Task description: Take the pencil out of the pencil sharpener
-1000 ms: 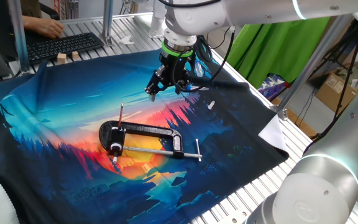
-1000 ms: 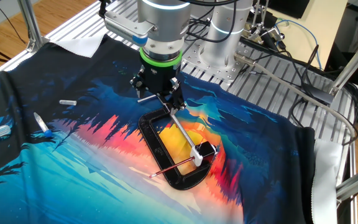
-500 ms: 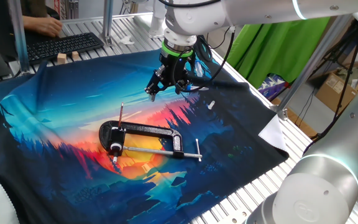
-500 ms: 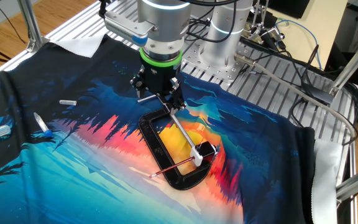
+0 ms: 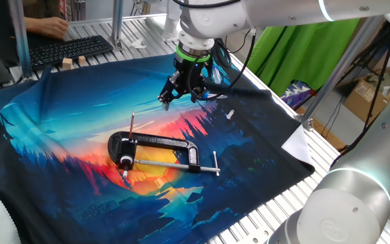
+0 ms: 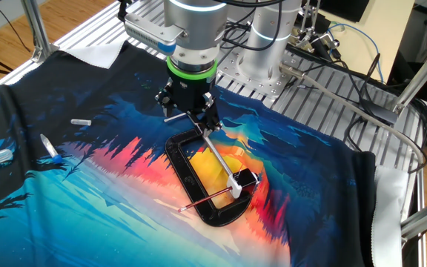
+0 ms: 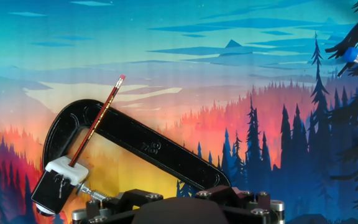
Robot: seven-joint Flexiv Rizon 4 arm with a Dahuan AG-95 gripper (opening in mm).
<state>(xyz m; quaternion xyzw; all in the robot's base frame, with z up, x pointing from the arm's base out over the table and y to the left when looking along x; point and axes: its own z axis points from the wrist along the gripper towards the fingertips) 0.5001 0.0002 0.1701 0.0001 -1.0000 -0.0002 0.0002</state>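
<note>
The pencil (image 7: 97, 121), thin and dark reddish-brown with a pink eraser end, lies across the black C-clamp (image 7: 148, 146). Its tip sits in the small white sharpener (image 7: 66, 173), which is held in the clamp's mouth. The pencil (image 5: 131, 127) sticks out away from the clamp (image 5: 156, 143) in one fixed view, and it also shows in the other fixed view (image 6: 202, 200). My gripper (image 5: 181, 97) hovers above the clamp, fingers spread and empty. It shows in the other fixed view (image 6: 190, 116) too. Only the gripper's body (image 7: 179, 211) shows in the hand view.
The clamp's silver screw rod (image 5: 178, 164) points to the right in one fixed view. Small white pieces (image 5: 229, 114) (image 6: 81, 122) and a blue-capped tube (image 6: 49, 147) lie on the printed cloth. A keyboard (image 5: 70, 49) and wooden blocks (image 5: 73, 62) are at the far side.
</note>
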